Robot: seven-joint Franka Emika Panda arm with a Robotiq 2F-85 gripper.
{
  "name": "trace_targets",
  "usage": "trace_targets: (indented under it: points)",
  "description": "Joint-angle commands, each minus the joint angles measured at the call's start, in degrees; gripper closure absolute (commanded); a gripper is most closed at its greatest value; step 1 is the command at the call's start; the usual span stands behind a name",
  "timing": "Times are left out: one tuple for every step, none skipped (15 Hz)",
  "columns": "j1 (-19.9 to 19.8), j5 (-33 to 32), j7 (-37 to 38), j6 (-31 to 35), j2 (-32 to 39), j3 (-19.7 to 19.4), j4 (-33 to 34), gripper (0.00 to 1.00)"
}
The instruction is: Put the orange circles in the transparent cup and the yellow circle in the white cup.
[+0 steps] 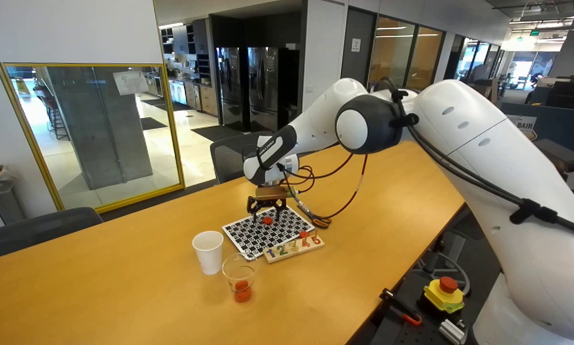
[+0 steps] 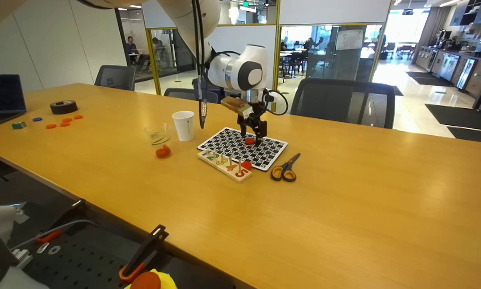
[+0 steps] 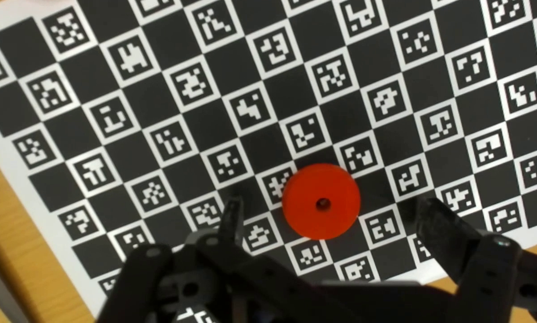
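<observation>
Steel-fronted refrigerators (image 1: 263,81) stand beyond a long tabletop (image 1: 124,297) of smooth, honey-toned wood grain. Collecting an orange circle (image 3: 321,201) looks to be the step in hand: it lies flat on the black-and-white fiducial board (image 2: 224,142), near the long edge opposite the wooden number pegboard (image 2: 224,165). The claw (image 3: 330,207) is spread, its fingers (image 3: 443,233) to either side of the circle with gaps showing, so nothing is held. Next, it probably needs to settle low enough to close on that thin rim; gripping too high could slip off. A second orange circle (image 2: 246,165) sits at the pegboard's "5" end and likely remains to be fetched. Orange circles (image 1: 242,293) already rest in the bottom of the transparent cup (image 1: 239,274), thin-walled and tapered, off the board corner by the pegboard's "1" end. The white cup (image 1: 208,252), opaque with a wider rim, stands upright off the board's short edge; its floor is hidden, and no yellow circle shows. Between the fingers, the circle looks smooth and saturated orange-red, with a small central hole; plastic or painted wood, hard to tell.
</observation>
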Motion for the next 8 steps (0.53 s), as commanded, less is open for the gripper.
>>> trace_targets:
  points:
    - [-1.1, 1.9, -2.0, -2.5, 1.7, 0.9, 3.9, 0.00]
    - [-1.2, 1.9, -2.1, -2.8, 1.8, 0.9, 4.0, 0.00]
    - [-1.2, 2.0, -2.1, -2.9, 1.8, 0.9, 4.1, 0.00]
    - [-1.3, 2.0, -2.1, -3.1, 1.9, 1.0, 4.2, 0.00]
    - [-1.3, 2.1, -2.2, -3.4, 1.8, 1.0, 4.3, 0.00]
    - [-1.4, 2.1, -2.2, -3.6, 1.8, 1.1, 4.3, 0.00]
    - [-1.4, 2.2, -2.2, -4.0, 1.8, 1.1, 4.3, 0.00]
    - [-1.3, 2.3, -2.2, -4.1, 1.8, 1.1, 4.3, 0.00]
